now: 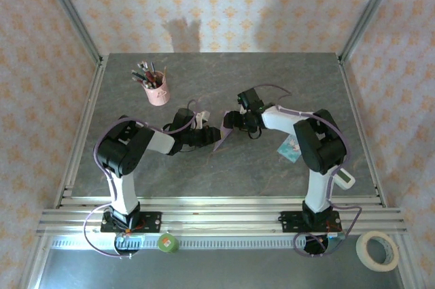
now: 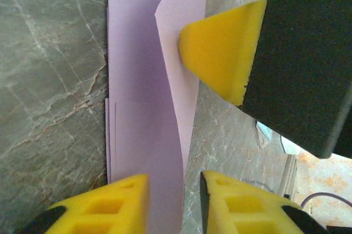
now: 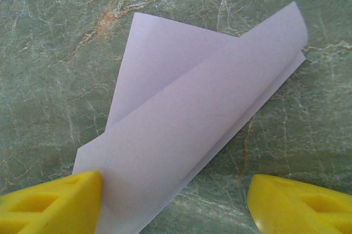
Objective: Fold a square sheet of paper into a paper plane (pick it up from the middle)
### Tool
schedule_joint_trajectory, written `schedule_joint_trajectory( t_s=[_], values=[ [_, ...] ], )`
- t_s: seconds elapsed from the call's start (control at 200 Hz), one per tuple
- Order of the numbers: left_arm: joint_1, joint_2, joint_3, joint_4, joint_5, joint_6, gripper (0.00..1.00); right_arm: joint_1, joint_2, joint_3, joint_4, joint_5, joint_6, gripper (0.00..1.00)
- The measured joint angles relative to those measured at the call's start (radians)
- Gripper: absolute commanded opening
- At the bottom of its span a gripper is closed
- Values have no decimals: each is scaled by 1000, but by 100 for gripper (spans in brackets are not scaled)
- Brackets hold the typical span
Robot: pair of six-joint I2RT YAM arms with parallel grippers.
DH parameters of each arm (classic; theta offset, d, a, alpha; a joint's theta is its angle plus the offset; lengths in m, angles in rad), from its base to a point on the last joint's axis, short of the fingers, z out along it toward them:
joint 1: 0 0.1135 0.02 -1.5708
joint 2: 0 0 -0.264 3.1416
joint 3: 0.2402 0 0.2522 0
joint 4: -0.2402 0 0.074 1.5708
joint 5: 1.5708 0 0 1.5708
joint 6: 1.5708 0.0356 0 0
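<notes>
**Two sets of jaws stood over half-folded lilac sheet (image 1: 223,138)**

One lilac sheet lay on the grey marbled table (image 1: 272,78), to the right of the pink pen cup (image 1: 158,89) and nearer the arm bases than the cup. It was creased into a long, narrow shape several layers thick. One flap curled up off the layers beneath.

The left gripper (image 1: 208,137) pointed at the sheet from the cup's side. In its wrist camera its yellow fingers (image 2: 104,209) stood a little apart, with the folded strip running through the gap between them. Whether either pad touched the paper could not be told.

The right gripper (image 1: 232,124) faced it from the side away from the cup, jaws spread wide and holding nothing. One of its yellow fingertips (image 2: 220,52) touched the edge of the raised flap. In its own wrist view one finger (image 3: 49,203) sat against the sheet's near corner, while the other stood apart over bare table.

A small teal-and-white packet (image 1: 290,147) lay farther right of the cup, well apart from the sheet.
</notes>
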Motion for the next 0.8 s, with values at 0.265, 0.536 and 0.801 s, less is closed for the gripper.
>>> schedule_joint_trajectory(
  t_s=[0.265,0.536,0.801],
  values=[
    [-6,-54,1,-90,-44,57,44,2,9,17,-21,4,7,72],
    [-40,-80,21,-210,-104,134,41,3,19,30,-37,11,23,70],
    [-61,-80,60,-276,-143,184,33,3,27,43,-53,16,34,69]
  ],
)
